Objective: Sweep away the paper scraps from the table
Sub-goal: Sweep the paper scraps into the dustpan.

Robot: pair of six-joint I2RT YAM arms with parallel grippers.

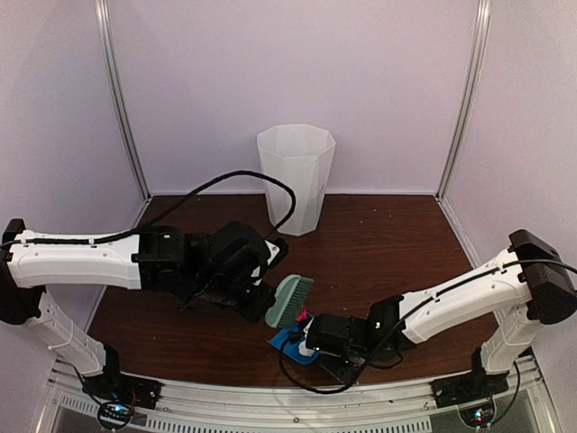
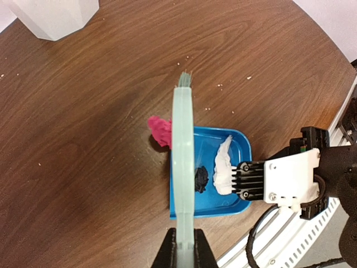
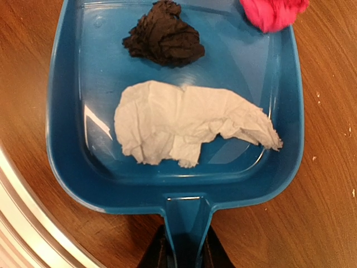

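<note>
Item 1. Bench (image 1: 388,244): dark wood-grain top. It carried everything listed below except the brush.

Item 2. Bin (image 1: 296,176): white, upright at the back, well apart from the work.

Item 3. Brush (image 2: 182,156): mint green. Your left fingers (image 2: 165,255) were pressed together on its handle, and the bristles pointed away over the pan's mouth.

Item 4. Dustpan (image 3: 61,139): blue, flat on the bench near the front rail. Your right fingers (image 3: 153,257) pinched its handle.

Item 5. White scrap (image 3: 184,125): crumpled, lying in the middle of the pan.

Item 6. Black wad (image 3: 164,36): in the pan, near its mouth.

Item 7. Pink wad (image 3: 273,11): at one corner of the mouth, mostly on the bench. Not yet collected.

Item 8. Specks (image 2: 220,85): pale crumbs scattered beyond the pan.

Risks, as judged:
- You could have knocked the pink wad sideways past the corner with a skewed stroke.
- You could have spilled the two caught pieces by lifting or tilting the pan early.
- If the brush pushed hard on the lip, the pan might have slid in your pinch.
</note>
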